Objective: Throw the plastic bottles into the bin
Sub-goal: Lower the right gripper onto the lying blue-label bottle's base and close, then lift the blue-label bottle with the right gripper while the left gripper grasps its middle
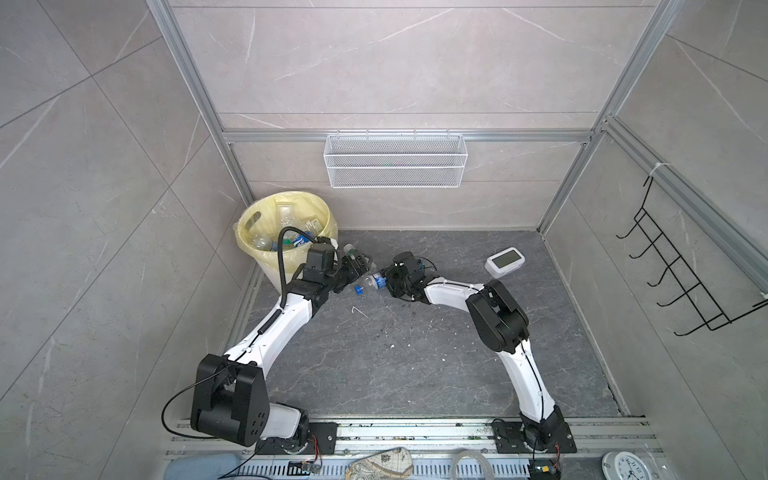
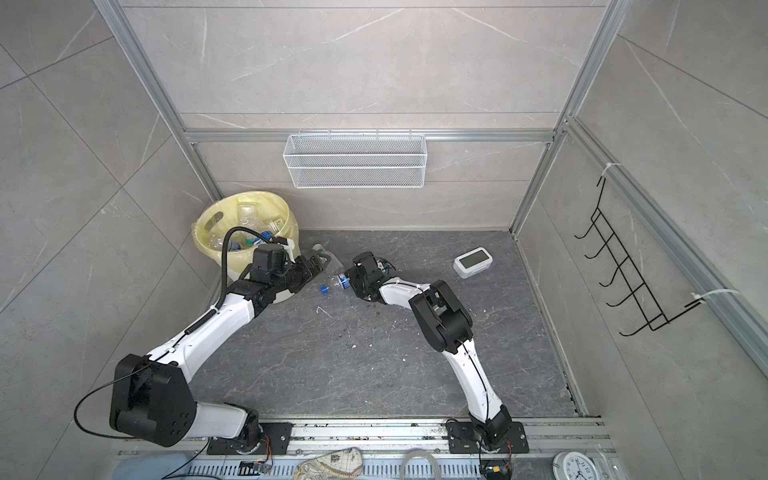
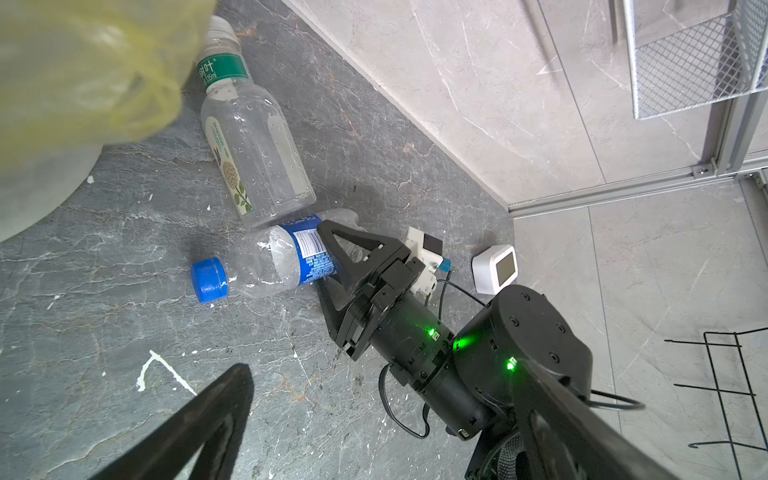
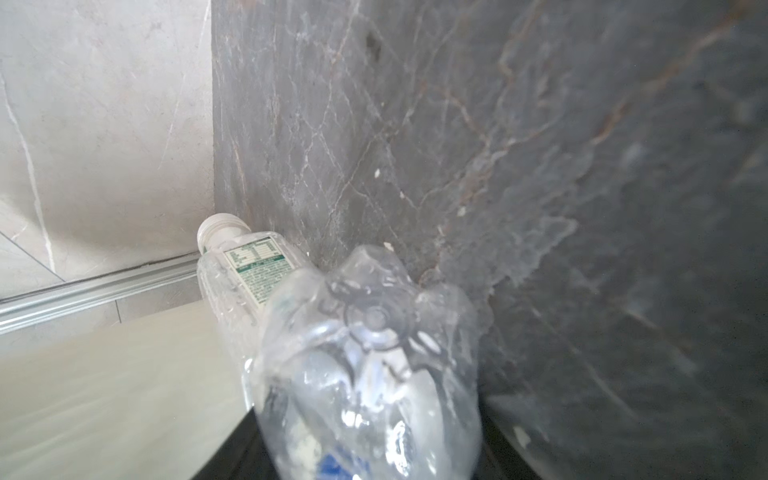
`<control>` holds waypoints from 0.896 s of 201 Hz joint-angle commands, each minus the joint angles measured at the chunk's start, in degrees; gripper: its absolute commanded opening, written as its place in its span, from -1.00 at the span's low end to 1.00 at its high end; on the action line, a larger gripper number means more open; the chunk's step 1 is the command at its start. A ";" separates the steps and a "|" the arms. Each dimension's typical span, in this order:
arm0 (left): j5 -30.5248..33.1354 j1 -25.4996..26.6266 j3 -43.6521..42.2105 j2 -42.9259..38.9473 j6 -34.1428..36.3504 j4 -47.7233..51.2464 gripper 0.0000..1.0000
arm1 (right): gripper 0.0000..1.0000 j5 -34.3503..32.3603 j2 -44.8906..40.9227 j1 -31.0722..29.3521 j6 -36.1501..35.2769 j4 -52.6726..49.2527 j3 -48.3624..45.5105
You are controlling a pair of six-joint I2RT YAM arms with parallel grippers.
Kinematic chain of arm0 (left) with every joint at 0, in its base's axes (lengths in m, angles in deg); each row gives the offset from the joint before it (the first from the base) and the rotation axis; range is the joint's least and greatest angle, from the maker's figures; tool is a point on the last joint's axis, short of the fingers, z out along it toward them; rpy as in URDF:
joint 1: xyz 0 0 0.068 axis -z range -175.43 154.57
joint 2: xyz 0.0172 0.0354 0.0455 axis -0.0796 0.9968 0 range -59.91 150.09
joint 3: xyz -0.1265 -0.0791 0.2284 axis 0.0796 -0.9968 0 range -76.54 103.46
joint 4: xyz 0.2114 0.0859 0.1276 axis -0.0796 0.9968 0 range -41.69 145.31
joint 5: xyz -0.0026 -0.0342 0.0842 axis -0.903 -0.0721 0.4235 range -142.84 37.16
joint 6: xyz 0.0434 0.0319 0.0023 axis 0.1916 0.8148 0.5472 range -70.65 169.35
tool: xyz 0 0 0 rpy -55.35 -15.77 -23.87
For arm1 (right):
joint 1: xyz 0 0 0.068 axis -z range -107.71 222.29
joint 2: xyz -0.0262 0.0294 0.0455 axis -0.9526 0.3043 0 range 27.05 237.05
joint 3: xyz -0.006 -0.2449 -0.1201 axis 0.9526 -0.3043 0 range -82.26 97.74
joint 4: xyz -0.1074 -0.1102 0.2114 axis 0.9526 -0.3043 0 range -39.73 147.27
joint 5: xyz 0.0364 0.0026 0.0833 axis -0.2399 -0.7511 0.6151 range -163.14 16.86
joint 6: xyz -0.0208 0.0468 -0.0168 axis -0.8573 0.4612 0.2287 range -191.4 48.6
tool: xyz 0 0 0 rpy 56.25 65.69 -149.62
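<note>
A white clock (image 1: pixel 504 261) sits at the far right of the dark stone worktop (image 1: pixel 415 365), well apart from the work. A wire basket (image 1: pixel 395 160) hangs on the far wall and a black hook rack (image 1: pixel 681 282) on the right wall. The bin (image 1: pixel 272 272) stands in the far left corner, with several bottles (image 1: pixel 291 237) inside its yellow bag (image 1: pixel 243 245). Two more bottles lie on the worktop just right of it.

The left arm (image 1: pixel 291 316) reaches past the bin's near side. The left end effector (image 1: pixel 360 262), fingers spread wide, hovers over the green-banded bottle (image 1: pixel 350 250) and hides part of it in the top left view. The left wrist view shows that bottle (image 3: pixel 257 153) whole: clear, with a white cap and a green neck band, its base right beside the blue-labelled bottle (image 3: pixel 266 266). That one is clear and dented, its blue cap pointing left.

The right end effector (image 3: pixel 324 257) straddles its label end, one finger on each side; whether they press it I cannot tell. The right wrist view shows the blue-labelled bottle (image 4: pixel 370 320) only from its lobed bottom, close up.
</note>
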 commanded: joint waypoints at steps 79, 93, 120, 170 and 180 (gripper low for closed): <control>-4.17 -1.18 1.54 2.82 -0.93 -1.17 1.00 | -0.06 -1.67 -6.63 0.14 -9.11 -0.55 -7.38; -4.41 -1.17 2.20 3.29 -0.52 -0.33 1.00 | -0.07 -1.45 -8.56 0.33 -10.99 -0.64 -8.66; -4.37 -1.16 2.36 4.05 -0.48 -0.09 1.00 | -0.08 -1.69 -13.27 0.44 -15.70 -1.84 -11.03; -7.35 -1.12 3.84 7.07 -0.10 0.23 0.97 | -0.08 0.88 -21.48 1.69 -25.11 -5.26 -12.43; -8.09 -1.11 3.85 7.62 -0.30 -0.25 0.95 | -0.08 1.80 -22.76 2.13 -26.17 -5.91 -12.55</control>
